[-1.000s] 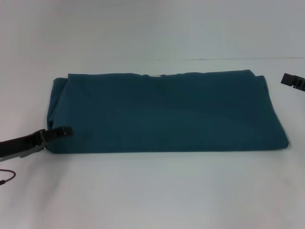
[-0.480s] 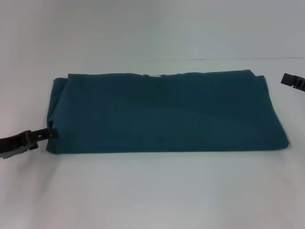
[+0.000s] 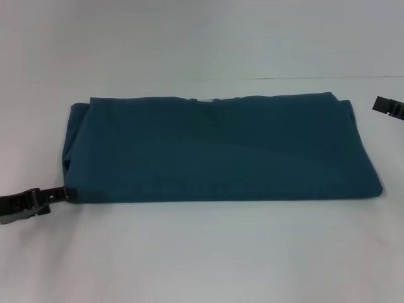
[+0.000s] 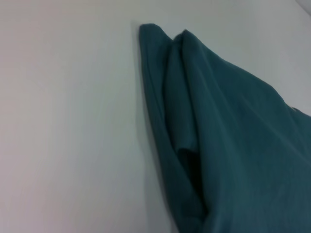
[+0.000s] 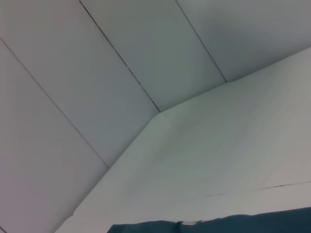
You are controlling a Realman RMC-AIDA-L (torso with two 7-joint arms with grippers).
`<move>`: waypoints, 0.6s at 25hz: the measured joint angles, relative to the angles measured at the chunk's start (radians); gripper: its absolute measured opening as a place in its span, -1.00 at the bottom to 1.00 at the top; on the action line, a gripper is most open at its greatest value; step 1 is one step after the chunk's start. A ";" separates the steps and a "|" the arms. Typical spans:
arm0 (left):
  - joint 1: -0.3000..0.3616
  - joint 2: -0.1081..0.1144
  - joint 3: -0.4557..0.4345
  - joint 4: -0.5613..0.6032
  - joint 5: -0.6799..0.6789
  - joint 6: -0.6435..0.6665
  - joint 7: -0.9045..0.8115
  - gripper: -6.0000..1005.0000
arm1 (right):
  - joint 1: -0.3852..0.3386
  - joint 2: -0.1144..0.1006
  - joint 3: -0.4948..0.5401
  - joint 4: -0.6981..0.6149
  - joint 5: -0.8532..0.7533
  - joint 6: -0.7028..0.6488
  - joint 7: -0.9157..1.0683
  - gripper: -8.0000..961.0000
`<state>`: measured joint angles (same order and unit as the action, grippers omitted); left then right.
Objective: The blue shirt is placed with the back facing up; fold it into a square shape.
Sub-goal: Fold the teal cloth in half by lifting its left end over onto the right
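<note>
Head view: the blue shirt (image 3: 218, 148) is lying folded into a wide band across the middle of the white table (image 3: 202, 259), plain side up, its long edges running from the robot's left to its right. The left gripper (image 3: 66, 194) is sitting low at the shirt's near left corner, its tip touching the edge of the cloth; whether the fingers are pinching that corner or merely resting against it I cannot tell. The right gripper (image 3: 386, 105) is showing only as a dark tip at the right edge of the view, just beyond the shirt's far right corner and apart from the cloth; how its fingers are standing cannot be told either. Left wrist view: the shirt (image 4: 228, 141) is filling one side of the frame, its folded layers stacking in soft ridges and tapering to a corner on the bare table (image 4: 68, 126); no fingers are showing. Right wrist view: only a thin strip of the shirt (image 5: 218, 224) is showing at the frame's edge, with the table (image 5: 218, 155) and pale wall panels (image 5: 97, 73) beyond.
</note>
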<state>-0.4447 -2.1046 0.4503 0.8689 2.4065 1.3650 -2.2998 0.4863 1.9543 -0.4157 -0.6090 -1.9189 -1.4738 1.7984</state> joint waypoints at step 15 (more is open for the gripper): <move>-0.050 0.001 0.028 -0.026 0.055 -0.016 -0.009 0.77 | -0.002 -0.002 0.000 -0.012 0.003 -0.006 0.020 0.47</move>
<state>-0.4949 -2.1033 0.4780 0.8433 2.4620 1.3487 -2.3087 0.4847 1.9525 -0.4157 -0.6213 -1.9160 -1.4802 1.8185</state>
